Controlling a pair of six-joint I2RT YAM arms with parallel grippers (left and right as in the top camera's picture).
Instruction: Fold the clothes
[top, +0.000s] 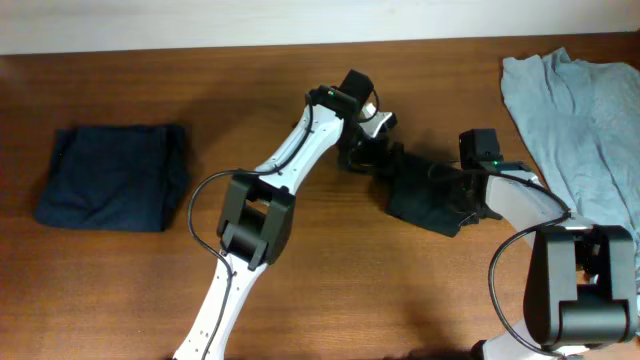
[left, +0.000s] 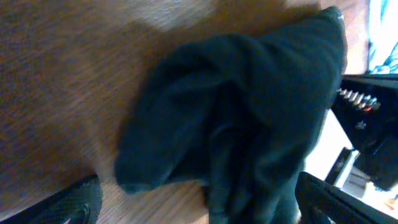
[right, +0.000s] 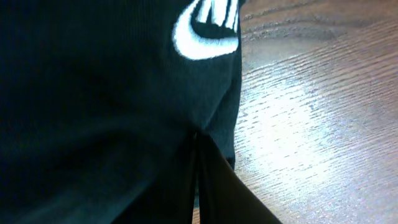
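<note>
We record a white logo (right: 208, 28) on the black T-shirt (top: 420, 195); it is cropped at the frame edge and unreadable. The shirt lies bunched between the left gripper (top: 362, 150) and the right gripper (top: 455, 190). The left fingers (left: 68, 205) stand wide, with cloth between them. The right gripper is shut, and fabric fills its view. A folded dark garment (top: 110, 175) lies well apart from the left gripper, and a grey-blue garment (top: 580, 120) lies near the right gripper.

T-shirt (left: 249, 112): matt black knit cloth, soft and creased, lying between the fingers (left: 74, 205) of the left gripper (left: 199, 199). The fingers are black and possibly textured plastic, but the view is blurred. Logo (right: 205, 31): smooth white print. Table (top: 400, 290) beneath the gripper: varnished wood with visible grain and a satin sheen. Arm housing (top: 300, 150) behind the gripper: smooth white plastic.
</note>
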